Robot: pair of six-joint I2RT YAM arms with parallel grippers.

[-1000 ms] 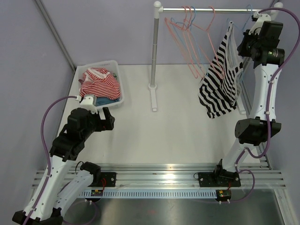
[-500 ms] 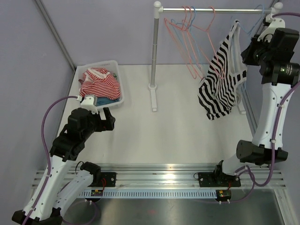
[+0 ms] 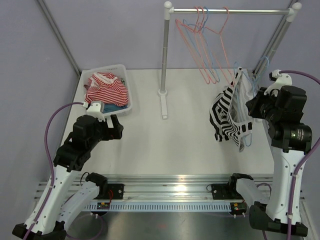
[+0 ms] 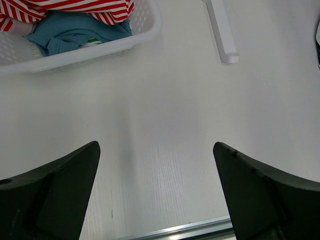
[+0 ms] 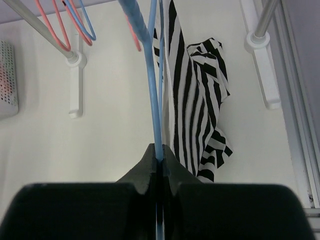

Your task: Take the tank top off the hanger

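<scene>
- Top external view: a white table [image 3: 175, 145] is seen, closed in by plain lavender walls [image 3: 115, 35], with a band of aluminium rails [image 3: 170, 185] along its near edge.
- A clothes rack [image 3: 165, 50] is stood at the far side of the table, its flat white foot laid on the surface. Several pink and blue hangers [image 3: 205, 45] are hung on its top bar.
- A white basket [image 4: 125, 42] is set at the far left of the table. It is filled with a red-and-white striped garment [image 3: 106, 87] and a blue one [image 4: 70, 30].
- The black-and-white striped tank top [image 3: 227, 117] is held in the air over the right part of the table, draped from a blue hanger [image 5: 154, 100]. The hanger's hook is seen below the top bar, beside the rack's slanted right post.
- The right gripper [image 5: 159, 160] is pressed together on the blue hanger's wire, as shown in the right wrist view. The tank top is hung just beyond it.
- The left gripper [image 4: 155, 165] is held over bare table near the basket. Its fingers are spread wide apart, with nothing between them.
</scene>
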